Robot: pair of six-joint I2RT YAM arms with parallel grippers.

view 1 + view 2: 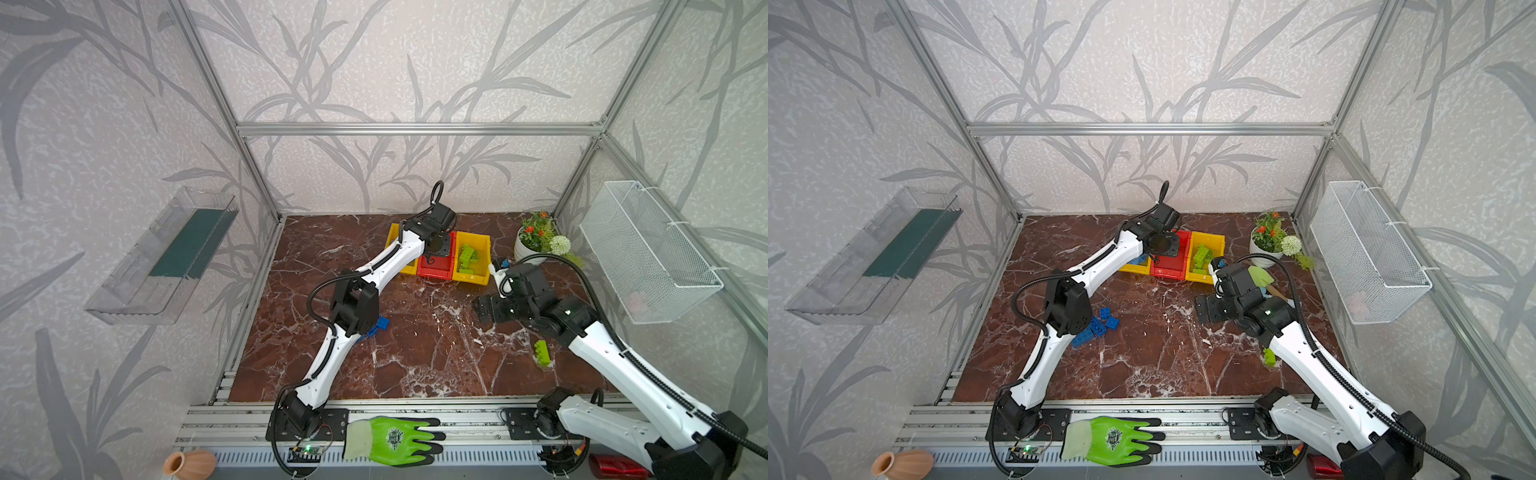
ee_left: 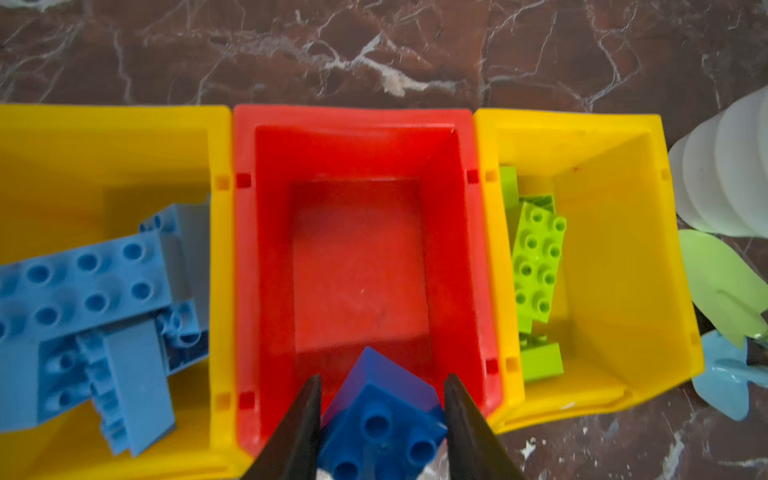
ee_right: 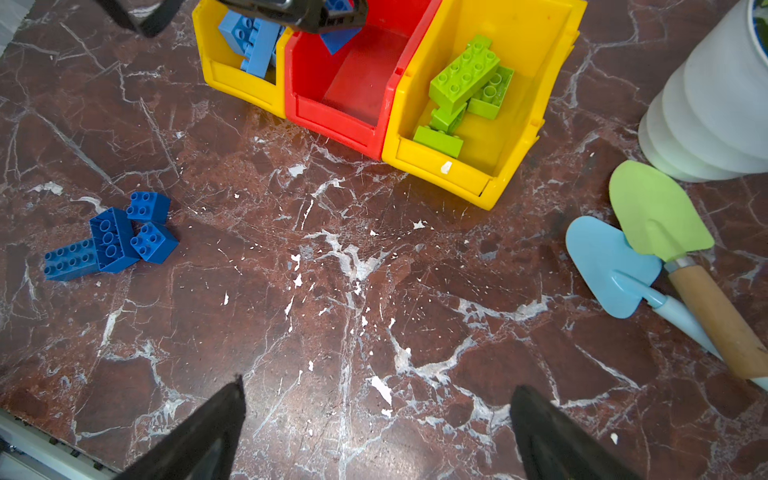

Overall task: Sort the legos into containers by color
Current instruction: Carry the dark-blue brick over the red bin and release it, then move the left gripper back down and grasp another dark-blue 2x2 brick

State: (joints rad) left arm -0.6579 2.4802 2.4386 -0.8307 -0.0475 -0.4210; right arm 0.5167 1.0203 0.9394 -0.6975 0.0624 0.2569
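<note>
Pinching a dark blue square brick (image 2: 380, 415) in the left pincer (image 2: 383, 379) above the red bin (image 2: 266, 249), studded face turned away from the bin, opposite corner tipped down into it. Holding the right pincer (image 3: 377, 385) spread wide and empty over bare desk (image 3: 374, 291), well apart from the dark blue heap (image 3: 112, 237).

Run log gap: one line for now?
left gripper: shut on dark blue square lego brick, over red plastic bin | right gripper: open, empty

Top views high, downward; wrist views near, sharing containers (image 2: 353, 116)
</note>
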